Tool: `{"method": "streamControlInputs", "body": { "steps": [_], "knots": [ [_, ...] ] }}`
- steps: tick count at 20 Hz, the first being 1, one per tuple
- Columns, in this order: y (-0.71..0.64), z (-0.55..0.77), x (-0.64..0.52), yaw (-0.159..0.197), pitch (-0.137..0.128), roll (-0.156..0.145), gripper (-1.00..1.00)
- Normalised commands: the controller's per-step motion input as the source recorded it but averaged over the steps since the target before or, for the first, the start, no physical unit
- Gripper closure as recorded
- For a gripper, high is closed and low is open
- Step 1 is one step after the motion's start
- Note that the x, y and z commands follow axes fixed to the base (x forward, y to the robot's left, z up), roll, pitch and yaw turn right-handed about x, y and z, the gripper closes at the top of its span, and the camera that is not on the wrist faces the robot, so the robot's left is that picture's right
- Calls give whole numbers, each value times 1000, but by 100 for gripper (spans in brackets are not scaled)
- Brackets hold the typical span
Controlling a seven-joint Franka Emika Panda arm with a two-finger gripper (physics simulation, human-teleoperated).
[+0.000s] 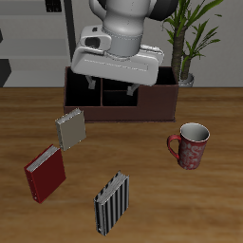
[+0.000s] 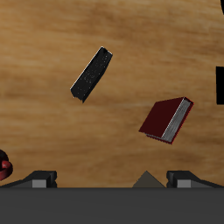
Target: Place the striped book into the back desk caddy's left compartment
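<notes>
The striped book (image 1: pixel 111 202) stands upright on the table near its front edge, black with grey-white stripes; in the wrist view it (image 2: pixel 92 73) looks dark. The back desk caddy (image 1: pixel 157 100), a wide dark brown box, stands at the table's back. Its left compartment (image 1: pixel 77 95) is partly hidden by my hand. My gripper (image 1: pixel 111 88) hangs high in front of the caddy, far from the striped book, open and empty. In the wrist view my gripper (image 2: pixel 112 180) shows both fingertips (image 2: pixel 39 179) wide apart.
A plain red book (image 1: pixel 45 173) (image 2: pixel 166 119) lies beside the striped book. A smaller beige-grey book (image 1: pixel 70 128) lies between it and the caddy. A red patterned mug (image 1: pixel 191 144) stands on the other side. A potted plant (image 1: pixel 185 43) stands beside the caddy.
</notes>
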Motion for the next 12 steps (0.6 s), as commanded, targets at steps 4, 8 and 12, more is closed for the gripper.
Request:
{"method": "streamControlInputs", "body": {
  "steps": [4, 8, 12],
  "knots": [
    [-6, 86, 190, -15, -41, 14, -100],
    [-69, 71, 285, -10, -39, -16, -100],
    [-133, 15, 337, -70, -14, -33, -100]
  ]
}}
